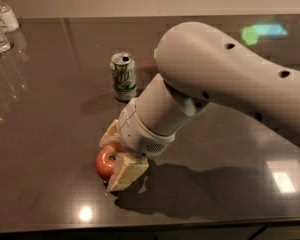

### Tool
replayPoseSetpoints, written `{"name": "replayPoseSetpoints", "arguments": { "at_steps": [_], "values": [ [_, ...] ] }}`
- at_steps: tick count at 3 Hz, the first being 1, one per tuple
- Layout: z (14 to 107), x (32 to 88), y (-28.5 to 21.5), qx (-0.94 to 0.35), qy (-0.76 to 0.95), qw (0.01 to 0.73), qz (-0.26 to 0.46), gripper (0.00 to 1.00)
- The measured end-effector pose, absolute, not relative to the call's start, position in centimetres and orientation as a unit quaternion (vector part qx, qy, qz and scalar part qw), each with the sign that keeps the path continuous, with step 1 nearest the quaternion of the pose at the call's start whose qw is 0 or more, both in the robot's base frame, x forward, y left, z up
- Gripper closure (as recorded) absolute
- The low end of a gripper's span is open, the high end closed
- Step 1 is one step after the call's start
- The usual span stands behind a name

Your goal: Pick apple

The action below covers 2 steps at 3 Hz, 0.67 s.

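The tool (112,163) is grasping the apple (105,165), which is sitting on the desk (45,134) close to its front edge, left of the middle. One cream finger (126,173) is pressing on the apple's near right side, and the other is bearing on its far side. For a sound lift, the tool should be rising straight up while squeezing firmly, since the round, smooth fruit could be rolling out toward the front edge. The soda can (123,77), standing toward the far edge, is well apart and posing no obstacle.
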State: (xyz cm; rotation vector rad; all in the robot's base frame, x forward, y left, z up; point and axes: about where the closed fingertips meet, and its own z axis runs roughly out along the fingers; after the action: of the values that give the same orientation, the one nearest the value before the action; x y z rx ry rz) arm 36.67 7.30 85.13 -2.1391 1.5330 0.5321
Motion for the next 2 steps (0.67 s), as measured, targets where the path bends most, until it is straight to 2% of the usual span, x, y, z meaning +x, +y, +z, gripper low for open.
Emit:
{"name": "replayPoseSetpoints", "arguments": {
  "at_steps": [1, 2],
  "values": [
    [85.4, 36.9, 7.4, -0.774, 0.56, 0.226, 0.191, 0.96],
    [86.6, 37.6, 7.1, -0.773, 0.566, 0.224, 0.178, 1.0]
  ]
}}
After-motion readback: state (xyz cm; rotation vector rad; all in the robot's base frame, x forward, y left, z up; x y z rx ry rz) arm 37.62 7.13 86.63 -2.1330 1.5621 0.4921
